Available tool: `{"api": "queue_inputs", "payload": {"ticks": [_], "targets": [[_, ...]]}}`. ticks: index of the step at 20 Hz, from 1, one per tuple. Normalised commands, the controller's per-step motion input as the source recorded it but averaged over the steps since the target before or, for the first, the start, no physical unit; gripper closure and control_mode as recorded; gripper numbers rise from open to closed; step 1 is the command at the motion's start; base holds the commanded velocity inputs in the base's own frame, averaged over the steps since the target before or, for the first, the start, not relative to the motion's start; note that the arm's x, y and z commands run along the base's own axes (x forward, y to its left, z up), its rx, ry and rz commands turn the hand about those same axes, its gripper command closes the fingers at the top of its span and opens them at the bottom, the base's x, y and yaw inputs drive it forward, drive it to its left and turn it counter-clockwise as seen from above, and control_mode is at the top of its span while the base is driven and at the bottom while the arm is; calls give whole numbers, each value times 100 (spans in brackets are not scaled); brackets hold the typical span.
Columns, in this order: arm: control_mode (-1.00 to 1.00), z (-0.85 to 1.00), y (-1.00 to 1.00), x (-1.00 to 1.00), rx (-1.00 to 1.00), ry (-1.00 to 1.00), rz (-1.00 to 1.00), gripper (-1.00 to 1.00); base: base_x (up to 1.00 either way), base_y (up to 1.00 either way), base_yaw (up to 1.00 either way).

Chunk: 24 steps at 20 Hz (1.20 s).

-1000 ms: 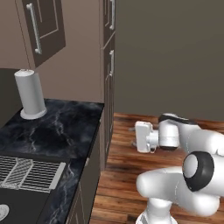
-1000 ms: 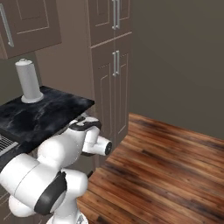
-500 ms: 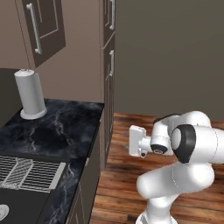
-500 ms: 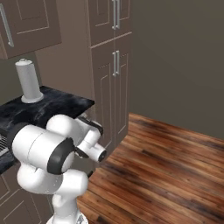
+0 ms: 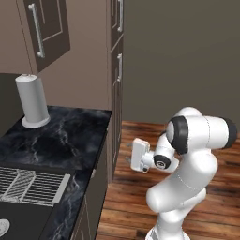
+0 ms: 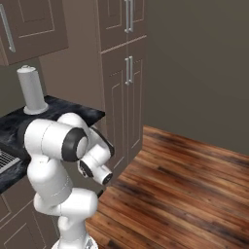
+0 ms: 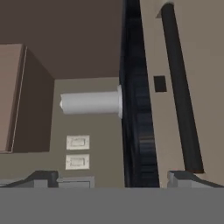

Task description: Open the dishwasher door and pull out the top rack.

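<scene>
My gripper (image 5: 127, 153) hangs open and empty just off the front of the black marble counter (image 5: 70, 140), pointing at the cabinetry below it. In the hand view the two fingertips (image 7: 41, 177) stand wide apart at the bottom, and the gripper (image 7: 113, 179) holds nothing. Ahead of them lies the dishwasher door (image 7: 153, 127), a grey-brown panel that is shut, with its long bar handle (image 7: 181, 96) running beside the dark counter edge (image 7: 135, 109). The gripper is short of the handle and touches nothing. The top rack is hidden.
A paper towel roll (image 5: 32, 101) stands at the back of the counter, and a wire drying mat (image 5: 28, 185) lies nearer the front. A tall brown cabinet (image 6: 124, 82) rises past the counter's end. Wooden floor (image 6: 185, 185) stretches open to the right.
The arm has folded, its elbow rising, and the hand has moved left and slightly down towards the counter front. The jaws have stayed open.
</scene>
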Motion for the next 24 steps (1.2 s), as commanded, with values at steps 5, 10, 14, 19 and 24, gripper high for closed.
{"api": "queue_inputs", "payload": {"ticks": [5, 10, 14, 19, 24], "targets": [[-100, -21, 16, 17, 1, 0, -5, -100, 0, 0, 0], [-100, -18, 17, 15, 0, 0, -5, -100, 0, 0, 0], [-100, -13, 19, 19, 0, 0, -4, -100, 0, 0, 0], [-100, -13, 18, 21, 0, 0, -3, -100, 0, 0, 0], [-100, -12, 16, 22, 0, 0, -1, -100, 0, 0, 0]]}}
